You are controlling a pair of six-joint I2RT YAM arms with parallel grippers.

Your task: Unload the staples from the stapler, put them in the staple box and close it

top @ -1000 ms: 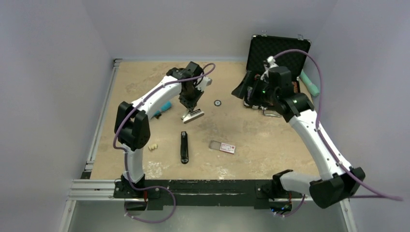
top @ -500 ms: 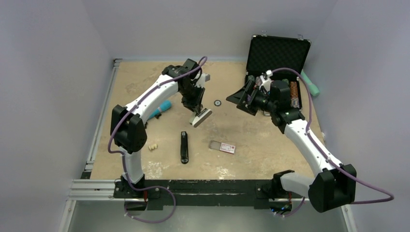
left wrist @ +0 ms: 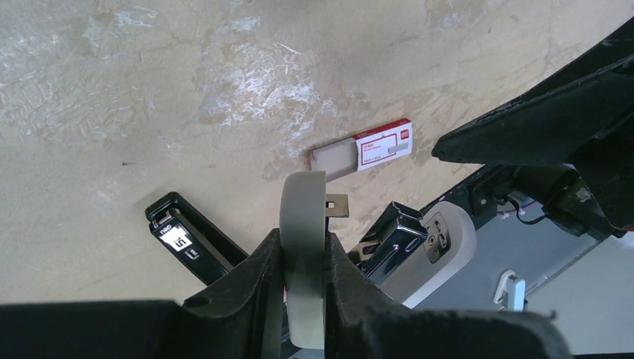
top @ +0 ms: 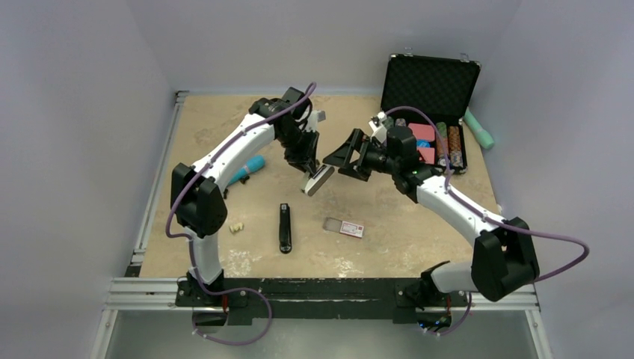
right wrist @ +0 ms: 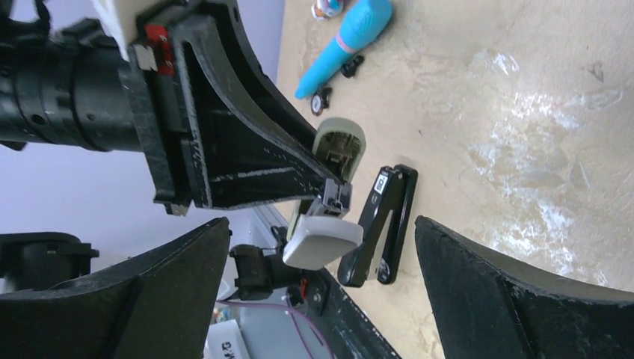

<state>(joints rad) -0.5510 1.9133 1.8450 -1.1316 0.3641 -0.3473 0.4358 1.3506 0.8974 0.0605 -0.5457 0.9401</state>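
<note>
My left gripper (top: 306,163) is shut on a grey stapler (top: 318,180) and holds it in the air above the table's middle. In the left wrist view my fingers (left wrist: 254,288) pinch its grey top arm (left wrist: 303,202), and the chrome magazine and grey base (left wrist: 419,243) hang open to the right. My right gripper (top: 345,158) is open and empty, just right of the stapler. In the right wrist view the stapler (right wrist: 325,238) hangs between and beyond my wide-open fingers (right wrist: 516,292). No staples show.
A black stapler (top: 285,228) and a red-and-white staple box (top: 345,226) lie on the table below. A blue club-shaped object lies at the left. An open black case (top: 431,84) with items stands at the back right, with a teal object (top: 478,129) beside it.
My right arm has swung left from the case to just beside the stapler, gripper open. My left gripper has carried the grey stapler a little right and toward it.
</note>
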